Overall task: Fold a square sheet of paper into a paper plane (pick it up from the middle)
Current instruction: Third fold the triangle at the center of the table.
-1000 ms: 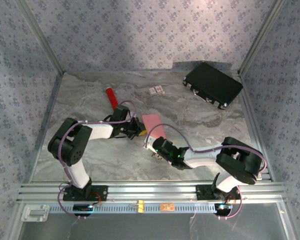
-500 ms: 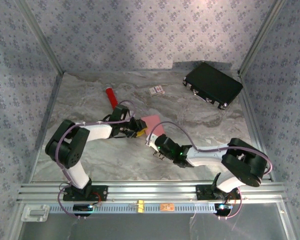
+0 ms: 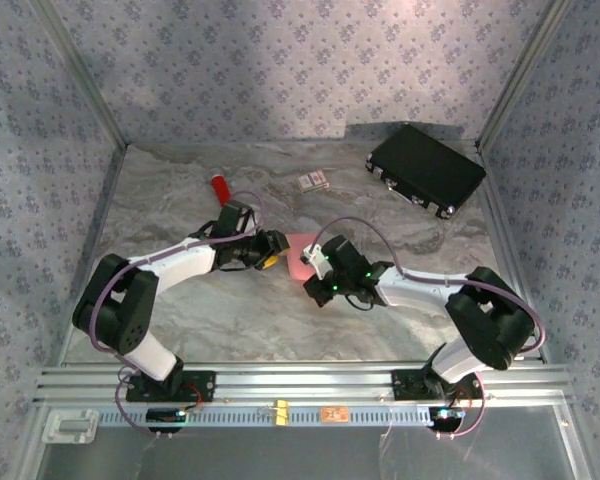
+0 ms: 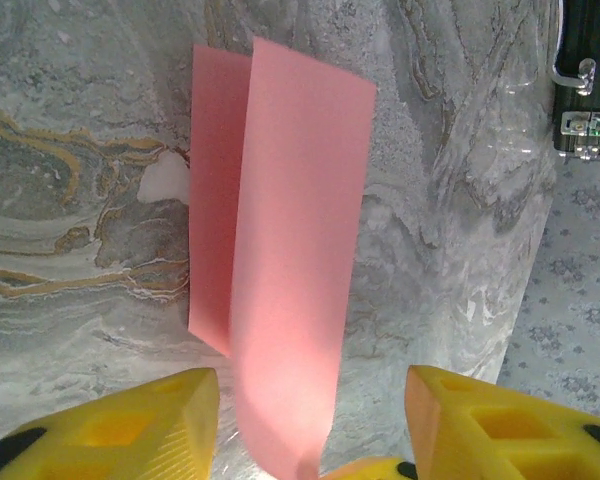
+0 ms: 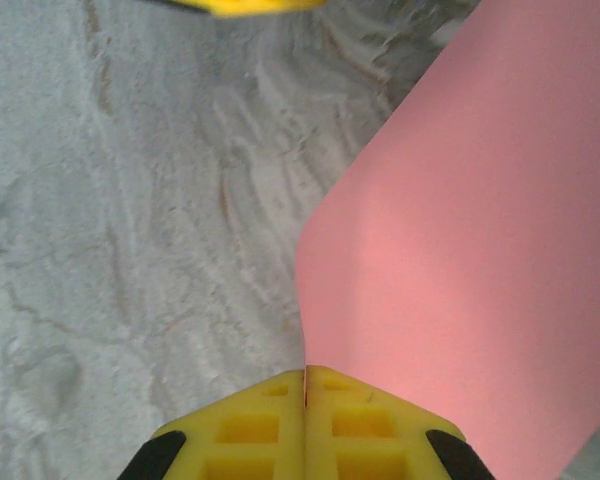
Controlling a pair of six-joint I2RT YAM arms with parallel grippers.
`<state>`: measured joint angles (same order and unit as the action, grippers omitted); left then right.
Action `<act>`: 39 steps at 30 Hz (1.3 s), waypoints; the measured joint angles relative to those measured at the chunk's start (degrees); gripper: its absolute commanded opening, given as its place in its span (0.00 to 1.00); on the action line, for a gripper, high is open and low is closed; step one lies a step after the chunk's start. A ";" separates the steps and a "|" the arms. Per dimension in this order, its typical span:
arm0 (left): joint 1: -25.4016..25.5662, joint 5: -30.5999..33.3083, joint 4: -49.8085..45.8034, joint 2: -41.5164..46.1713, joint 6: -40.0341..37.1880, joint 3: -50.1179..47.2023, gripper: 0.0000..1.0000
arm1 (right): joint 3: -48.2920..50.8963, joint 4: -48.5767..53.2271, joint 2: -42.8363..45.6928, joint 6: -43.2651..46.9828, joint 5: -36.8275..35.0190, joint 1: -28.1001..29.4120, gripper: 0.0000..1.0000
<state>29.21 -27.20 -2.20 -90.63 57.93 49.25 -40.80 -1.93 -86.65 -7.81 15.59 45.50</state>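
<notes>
left claw (image 4: 305, 390) now parted, right claw (image 5: 306, 374) shifted in, pinching paper (image 4: 295, 220)

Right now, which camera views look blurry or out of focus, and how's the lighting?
Right wrist view: the sheet of paper sits close to the lens, edges soft; table behind looks washed-out. Left wrist view: table veining crisp, paper's near end and the left fingers soft. Top view: even light, faint shadows on the table.

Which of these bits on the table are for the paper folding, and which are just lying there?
For the job: pink paper sheet, bent over on itself.
Just lying about: black case, red cylinder, small printed card.
</notes>
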 measured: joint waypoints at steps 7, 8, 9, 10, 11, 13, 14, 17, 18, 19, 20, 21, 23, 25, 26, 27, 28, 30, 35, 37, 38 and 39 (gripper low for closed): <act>0.00 -0.85 -0.79 -0.61 -1.75 2.75 0.23 | -0.02 0.42 -1.16 -5.66 7.28 -0.13 0.04; 0.00 -1.09 -0.76 -1.03 -1.95 3.21 0.21 | -0.02 0.22 -1.18 -6.47 7.98 -0.13 0.04; 0.00 -1.53 -0.74 -1.62 -2.21 3.74 0.19 | -0.02 -0.20 -1.22 -7.28 8.52 -0.15 0.04; 0.00 -1.90 -0.74 -2.25 -2.43 4.22 0.18 | -0.02 -0.66 -1.29 -7.85 8.98 -0.15 0.04; 0.02 -2.27 -0.70 -3.23 -2.62 4.79 0.16 | -0.02 -1.31 -1.46 -8.52 9.53 -0.26 0.04; 0.04 -3.19 -0.74 -5.25 -3.15 6.05 0.13 | 0.00 -2.60 -1.92 -9.73 10.36 -0.48 0.04; 0.13 -3.63 -0.79 -6.27 -3.48 6.71 0.12 | 0.02 -3.30 -2.23 -10.34 10.80 -0.66 0.04; 0.52 -4.52 -1.01 -9.84 -4.57 9.09 0.10 | 0.17 -4.83 -3.06 -11.58 11.50 -1.01 0.04; 0.79 -4.81 -1.09 -11.06 -4.87 10.03 0.09 | 0.31 -5.44 -3.26 -11.98 11.67 -1.03 0.04; 0.96 -5.01 -1.07 -12.11 -5.05 10.82 0.09 | 0.44 -5.84 -3.37 -12.33 11.80 -1.18 0.04; 1.25 -5.14 -1.07 -13.42 -5.46 11.63 0.09 | 0.55 -6.19 -3.50 -12.59 11.98 -1.29 0.04; 1.46 -5.38 -1.16 -14.45 -5.86 12.26 0.08 | 0.72 -6.56 -3.56 -12.81 12.24 -1.38 0.04; 1.73 -5.64 -1.68 -16.50 -6.49 13.46 0.07 | 0.98 -7.26 -3.63 -13.27 12.39 -1.55 0.04; 1.99 -5.81 -2.40 -18.38 -7.34 14.47 0.07 | 1.36 -8.07 -3.67 -13.64 12.50 -1.73 0.04; 2.08 -5.81 -2.82 -19.30 -7.85 14.82 0.07 | 1.62 -8.41 -3.67 -13.84 12.55 -1.77 0.04; 2.10 -5.79 -3.26 -20.06 -8.24 15.02 0.06 | 1.84 -8.66 -3.69 -13.88 12.59 -1.90 0.04; 2.10 -5.79 -3.65 -20.68 -8.68 15.15 0.06 | 1.97 -8.87 -3.78 -13.99 12.72 -1.92 0.04; 2.10 -5.79 -4.57 -21.77 -9.46 15.19 0.06 | 2.12 -9.07 -4.02 -14.12 12.85 -2.03 0.04; 2.21 -5.99 -5.73 -22.80 -11.41 15.76 0.04 | 2.21 -9.20 -4.74 -14.38 13.18 -2.40 0.04; 2.29 -5.97 -5.77 -22.84 -11.96 15.76 0.04 | 2.29 -9.53 -4.96 -14.56 13.35 -2.86 0.04; 2.32 -5.95 -5.77 -22.84 -12.15 15.76 0.04 | 2.29 -9.64 -5.14 -14.71 13.53 -3.17 0.04; 2.32 -5.95 -5.77 -22.84 -12.39 15.76 0.04 | 2.29 -9.73 -5.31 -14.84 13.75 -3.56 0.04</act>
<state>31.53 -33.15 -7.97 -113.47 45.54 65.01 -38.50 -11.66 -91.96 -22.65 29.34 41.93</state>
